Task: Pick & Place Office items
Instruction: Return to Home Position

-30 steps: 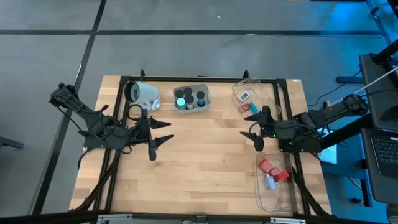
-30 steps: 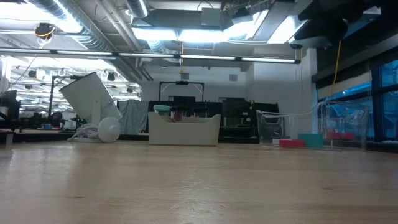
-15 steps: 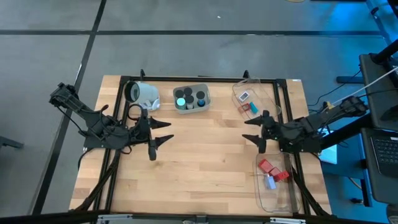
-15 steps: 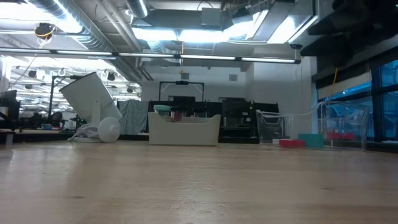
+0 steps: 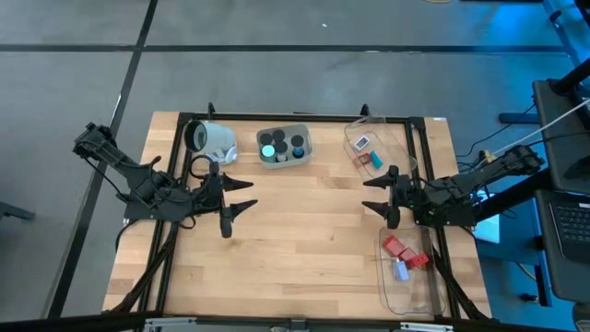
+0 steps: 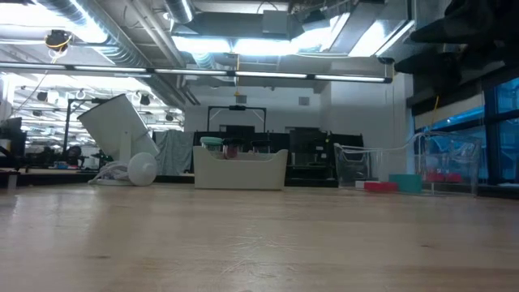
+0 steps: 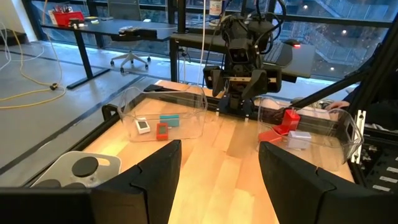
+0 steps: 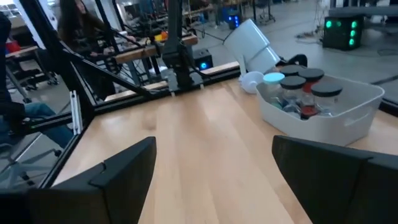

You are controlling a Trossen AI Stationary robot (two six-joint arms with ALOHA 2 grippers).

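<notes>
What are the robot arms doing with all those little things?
Neither arm is holding anything. The left gripper and the right gripper are both open and empty, facing each other over the table. The little items sit sorted: black caps in the grey tray, small rectangles in a clear bin, and red pieces in a second clear bin.

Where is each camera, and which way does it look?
High: above the table, looking straight down; left arm and right arm show.
Low: at tabletop height, looking across into the room; no gripper.
Left wrist: faces the right arm; own open fingers below.
Right wrist: faces the left arm; own open fingers below.
Shared: high and right wrist show the tub.
</notes>
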